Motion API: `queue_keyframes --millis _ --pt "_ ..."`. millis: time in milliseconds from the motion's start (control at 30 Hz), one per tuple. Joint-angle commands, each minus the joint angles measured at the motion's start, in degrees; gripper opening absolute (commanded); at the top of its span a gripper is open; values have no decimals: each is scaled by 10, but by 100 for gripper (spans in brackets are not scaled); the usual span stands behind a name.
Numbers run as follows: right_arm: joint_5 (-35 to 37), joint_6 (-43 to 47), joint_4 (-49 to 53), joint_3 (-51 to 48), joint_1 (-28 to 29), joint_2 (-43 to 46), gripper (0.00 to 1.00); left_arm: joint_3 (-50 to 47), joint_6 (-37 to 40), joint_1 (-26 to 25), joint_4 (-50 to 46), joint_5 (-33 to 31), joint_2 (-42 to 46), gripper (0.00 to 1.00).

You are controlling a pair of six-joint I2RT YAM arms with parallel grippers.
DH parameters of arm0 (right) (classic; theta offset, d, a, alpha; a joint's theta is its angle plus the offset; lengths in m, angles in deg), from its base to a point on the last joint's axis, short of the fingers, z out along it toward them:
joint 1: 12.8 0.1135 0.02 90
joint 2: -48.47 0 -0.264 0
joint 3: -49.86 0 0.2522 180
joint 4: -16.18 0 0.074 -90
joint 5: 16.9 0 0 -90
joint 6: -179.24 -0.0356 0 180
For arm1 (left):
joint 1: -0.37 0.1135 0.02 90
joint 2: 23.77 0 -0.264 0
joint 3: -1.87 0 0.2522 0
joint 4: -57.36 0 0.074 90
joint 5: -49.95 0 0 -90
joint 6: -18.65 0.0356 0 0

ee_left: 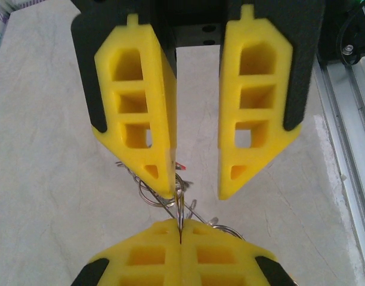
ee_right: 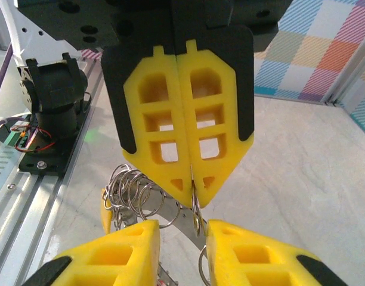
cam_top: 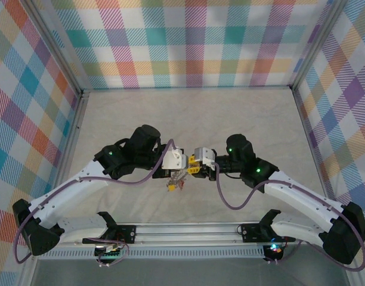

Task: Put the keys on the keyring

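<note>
Seen from above, the left arm (cam_top: pixel 81 179) sweeps in from the lower left of the frame and the right arm (cam_top: pixel 296 193) from the lower right. Both bend at the elbow so their wrists face each other at the centre of the pale tabletop (cam_top: pixel 188 113).

The left pincer (ee_left: pixel 180 231) is clenched. Its 2 yellow pads are pressed flat together on a thin edge of the keyring (ee_left: pixel 180 208), which stands upright between them at the bottom centre of the left wrist view.

The right pincer (ee_right: pixel 182 229) is released, with a clear gap between its 2 pads. In the right wrist view a flat silvery strip (ee_right: pixel 181 221) crosses that gap on a slant from upper left to lower right. I cannot tell whether either pad touches it.

The keys (cam_top: pixel 173 183) hang in a bunch just below the point where the pincers meet. The bunch's long axis points toward the bottom of the top view. Small wire loops (ee_right: pixel 132 187) fan out left of centre in the right wrist view, above a yellow tag (ee_right: pixel 105 215). Whether the bunch rests on the tabletop cannot be told.
</note>
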Motion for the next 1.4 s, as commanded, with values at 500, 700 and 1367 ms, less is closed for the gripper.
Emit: queue_keyframes --millis 500,700,1367 --pt "-1 -25 -63 8 8 -26 0 -15 -47 -10 72 31 13 2" --pt "14 -99 -214 -56 -3 12 0 -27 -58 -8 81 -25 37 30" --pt "-102 -174 -396 -107 -32 10 0 -137 -157 6 278 23 93 44"
